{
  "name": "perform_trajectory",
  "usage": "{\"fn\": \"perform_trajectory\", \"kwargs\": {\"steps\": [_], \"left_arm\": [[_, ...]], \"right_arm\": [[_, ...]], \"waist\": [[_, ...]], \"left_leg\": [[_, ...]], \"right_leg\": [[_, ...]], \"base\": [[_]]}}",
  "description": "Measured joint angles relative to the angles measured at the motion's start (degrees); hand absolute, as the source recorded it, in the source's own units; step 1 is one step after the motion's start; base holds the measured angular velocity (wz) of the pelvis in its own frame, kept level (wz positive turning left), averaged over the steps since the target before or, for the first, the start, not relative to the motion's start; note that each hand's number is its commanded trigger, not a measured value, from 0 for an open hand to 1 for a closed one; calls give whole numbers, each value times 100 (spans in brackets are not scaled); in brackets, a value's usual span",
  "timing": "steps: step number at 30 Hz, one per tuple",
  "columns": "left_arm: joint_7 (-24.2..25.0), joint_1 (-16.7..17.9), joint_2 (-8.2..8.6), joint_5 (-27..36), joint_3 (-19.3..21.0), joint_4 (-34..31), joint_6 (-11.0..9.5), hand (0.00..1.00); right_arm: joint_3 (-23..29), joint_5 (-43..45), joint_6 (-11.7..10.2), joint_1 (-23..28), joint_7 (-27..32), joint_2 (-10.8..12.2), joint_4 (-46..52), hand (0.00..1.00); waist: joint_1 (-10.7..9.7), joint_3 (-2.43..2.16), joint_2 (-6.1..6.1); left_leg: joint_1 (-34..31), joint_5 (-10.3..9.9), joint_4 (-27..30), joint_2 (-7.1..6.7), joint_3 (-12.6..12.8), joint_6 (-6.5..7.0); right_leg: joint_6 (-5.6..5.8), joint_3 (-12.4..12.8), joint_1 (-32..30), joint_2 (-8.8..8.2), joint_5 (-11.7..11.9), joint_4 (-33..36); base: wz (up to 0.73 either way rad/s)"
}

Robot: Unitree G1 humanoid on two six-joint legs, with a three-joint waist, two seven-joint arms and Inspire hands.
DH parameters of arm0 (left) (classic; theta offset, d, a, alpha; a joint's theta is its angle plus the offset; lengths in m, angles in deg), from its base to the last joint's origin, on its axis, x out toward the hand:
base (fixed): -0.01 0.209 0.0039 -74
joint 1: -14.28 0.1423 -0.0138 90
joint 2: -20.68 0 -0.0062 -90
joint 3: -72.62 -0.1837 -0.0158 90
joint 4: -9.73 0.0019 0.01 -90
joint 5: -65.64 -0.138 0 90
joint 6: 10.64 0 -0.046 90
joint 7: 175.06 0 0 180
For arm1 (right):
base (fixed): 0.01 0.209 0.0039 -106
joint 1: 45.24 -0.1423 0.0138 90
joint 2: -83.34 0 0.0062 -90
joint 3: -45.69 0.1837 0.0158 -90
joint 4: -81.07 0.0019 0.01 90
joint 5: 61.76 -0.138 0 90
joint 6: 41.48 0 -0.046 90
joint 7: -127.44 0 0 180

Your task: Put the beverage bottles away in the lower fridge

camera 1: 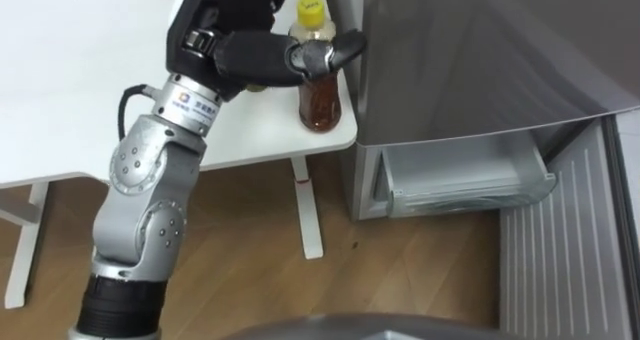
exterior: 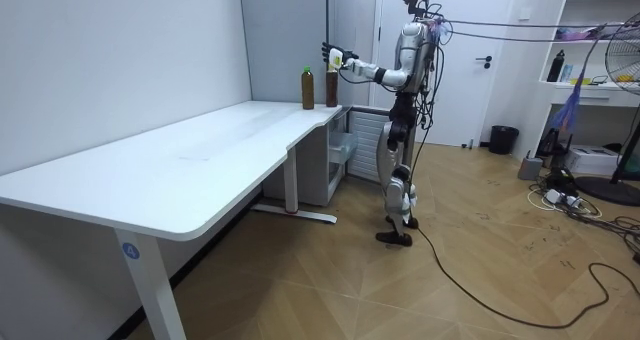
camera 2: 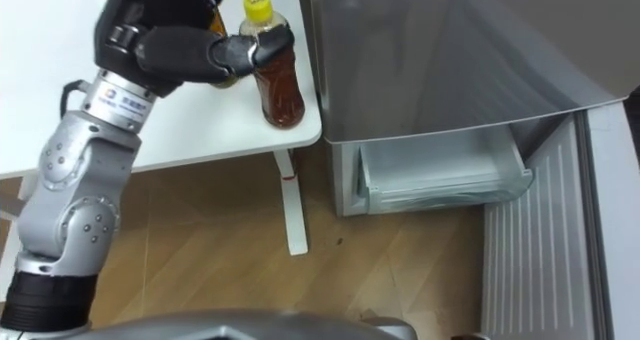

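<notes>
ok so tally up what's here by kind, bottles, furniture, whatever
drink bottles: 2, a yellow-capped bottle by the left hand and a second bottle beside it
desk: 1
fridge: 1, with its lower drawer pulled open
total: 4

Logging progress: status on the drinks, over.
Left hand open beside yellow-capped brown plastic bottle, upright on white table corner. Grey fridge's lower door open. Nothing between.
</notes>
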Motion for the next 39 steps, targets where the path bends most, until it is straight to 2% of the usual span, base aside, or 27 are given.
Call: {"fn": "perform_trajectory", "kwargs": {"steps": [6,15,39], "left_arm": [[66,0,5,0,-28,84,-5,0],[98,0,4,1,-27,145,-20,0],[101,2,4,3,-3,269,-158,0]], "right_arm": [[-49,2,12,-4,-68,29,11,0],[-59,-9,12,-23,-99,30,157,0],[-120,-214,-10,39,-92,29,193,0]], "waist": [[5,9,-15],[26,-22,37],[70,-15,70]], "left_leg": [[0,0,-3,-1,8,0],[9,0,-9,-1,12,0],[13,0,-17,-1,21,0]], "right_leg": [[1,43,-5,2,-1,-15],[0,48,3,3,0,-10],[0,33,2,3,0,-7]], "base": [[-1],[0],[0]]}}
